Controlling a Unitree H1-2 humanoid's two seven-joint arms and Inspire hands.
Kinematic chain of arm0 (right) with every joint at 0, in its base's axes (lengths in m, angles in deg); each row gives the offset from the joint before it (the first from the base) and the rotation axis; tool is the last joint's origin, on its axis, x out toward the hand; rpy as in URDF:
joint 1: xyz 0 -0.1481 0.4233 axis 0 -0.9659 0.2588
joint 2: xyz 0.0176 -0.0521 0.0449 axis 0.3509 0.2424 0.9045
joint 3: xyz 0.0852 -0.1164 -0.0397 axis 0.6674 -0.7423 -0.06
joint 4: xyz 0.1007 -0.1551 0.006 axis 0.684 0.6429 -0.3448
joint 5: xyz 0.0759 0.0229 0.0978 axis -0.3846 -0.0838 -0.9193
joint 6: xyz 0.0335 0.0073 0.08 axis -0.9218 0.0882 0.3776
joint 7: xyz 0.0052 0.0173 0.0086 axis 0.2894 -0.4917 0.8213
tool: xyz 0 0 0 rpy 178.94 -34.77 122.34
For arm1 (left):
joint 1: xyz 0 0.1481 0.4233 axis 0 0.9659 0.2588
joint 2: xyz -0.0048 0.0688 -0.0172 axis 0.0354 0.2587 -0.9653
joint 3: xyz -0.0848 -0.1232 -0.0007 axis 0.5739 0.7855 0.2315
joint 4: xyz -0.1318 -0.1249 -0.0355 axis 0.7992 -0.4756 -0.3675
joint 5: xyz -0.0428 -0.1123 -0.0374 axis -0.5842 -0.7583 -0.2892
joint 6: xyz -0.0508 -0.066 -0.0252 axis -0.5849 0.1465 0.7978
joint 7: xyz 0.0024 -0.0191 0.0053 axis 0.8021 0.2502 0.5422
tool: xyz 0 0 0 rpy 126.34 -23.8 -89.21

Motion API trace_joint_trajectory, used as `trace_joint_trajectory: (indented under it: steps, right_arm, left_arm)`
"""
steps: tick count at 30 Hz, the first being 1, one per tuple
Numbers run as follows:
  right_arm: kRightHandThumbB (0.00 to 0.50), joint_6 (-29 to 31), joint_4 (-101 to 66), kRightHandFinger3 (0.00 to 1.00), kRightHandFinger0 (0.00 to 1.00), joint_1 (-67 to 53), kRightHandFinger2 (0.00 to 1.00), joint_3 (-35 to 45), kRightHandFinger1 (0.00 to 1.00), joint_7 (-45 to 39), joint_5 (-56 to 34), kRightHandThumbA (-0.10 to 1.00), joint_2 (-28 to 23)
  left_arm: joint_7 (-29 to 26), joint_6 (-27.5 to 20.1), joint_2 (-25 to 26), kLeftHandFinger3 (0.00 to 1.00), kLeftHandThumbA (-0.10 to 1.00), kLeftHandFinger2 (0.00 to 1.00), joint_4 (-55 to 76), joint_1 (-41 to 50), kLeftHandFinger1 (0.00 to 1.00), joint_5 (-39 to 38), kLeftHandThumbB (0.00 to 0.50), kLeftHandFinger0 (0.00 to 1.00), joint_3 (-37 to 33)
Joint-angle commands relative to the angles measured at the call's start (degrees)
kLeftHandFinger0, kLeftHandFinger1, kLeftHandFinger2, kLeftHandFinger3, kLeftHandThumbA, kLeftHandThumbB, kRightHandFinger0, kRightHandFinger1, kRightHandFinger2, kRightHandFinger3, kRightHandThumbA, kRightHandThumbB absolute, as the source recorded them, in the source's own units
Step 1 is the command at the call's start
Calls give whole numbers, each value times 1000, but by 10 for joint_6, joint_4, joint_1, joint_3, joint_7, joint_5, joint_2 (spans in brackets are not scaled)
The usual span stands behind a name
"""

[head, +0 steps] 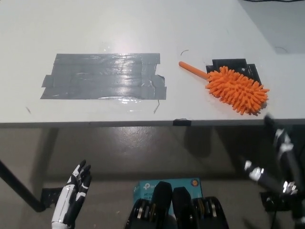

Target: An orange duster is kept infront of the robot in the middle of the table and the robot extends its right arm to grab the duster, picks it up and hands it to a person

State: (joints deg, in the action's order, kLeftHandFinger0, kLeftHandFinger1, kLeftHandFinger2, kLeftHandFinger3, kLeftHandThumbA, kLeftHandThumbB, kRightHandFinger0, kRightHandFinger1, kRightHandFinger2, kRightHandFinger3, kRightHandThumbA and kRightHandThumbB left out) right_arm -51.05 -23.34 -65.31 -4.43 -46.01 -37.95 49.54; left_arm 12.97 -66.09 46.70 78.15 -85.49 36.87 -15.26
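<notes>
An orange duster (232, 86) with a fluffy head and a short orange handle lies on the white table (143, 28), right of the middle, its head partly over a black patch (233, 66). My black right hand (279, 160) is held above the height of the tabletop, in front of the table, at the lower right, well short of the duster, its fingers spread and holding nothing. The white left hand (74, 193) rests low at the lower left, in front of the table, fingers apart and empty.
A wide patch of grey tape (105, 76) covers the table's middle left. A small black tab (181, 122) sits on the front edge. A teal box (167, 188) lies on the floor below.
</notes>
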Motion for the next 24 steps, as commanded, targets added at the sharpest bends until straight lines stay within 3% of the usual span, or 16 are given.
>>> trace_joint_trajectory:
  steps: [1,5,10,15,18,24]
  right_arm:
    - [319,-153,-81,1000,1000,108,1000,13,1000,-33,71,933,-55]
    - [366,-217,-10,1000,1000,212,1000,-6,1000,-57,90,1000,-98]
    - [346,-252,87,1000,1000,309,1000,-40,1000,-77,109,1000,-120]
    - [399,-298,206,1000,1000,399,1000,-86,1000,-112,113,1000,-135]
    - [393,-304,257,1000,1000,426,1000,-106,1000,-125,112,1000,-136]
    - [430,-301,377,1000,1000,481,1000,-157,1000,-143,116,1000,-124]
  left_arm:
    - [0,-18,7,1000,856,1000,17,-8,1000,3,201,1000,1]
    - [5,-14,7,1000,865,1000,17,-11,1000,-2,205,1000,1]
    - [8,-7,8,1000,856,1000,20,-12,1000,-7,212,1000,2]
    - [7,-4,8,1000,849,1000,19,-13,1000,-2,192,1000,1]
    - [8,-6,8,1000,863,1000,15,-14,1000,-3,214,1000,1]
    - [7,-6,7,1000,872,1000,12,-15,1000,0,219,1000,-1]
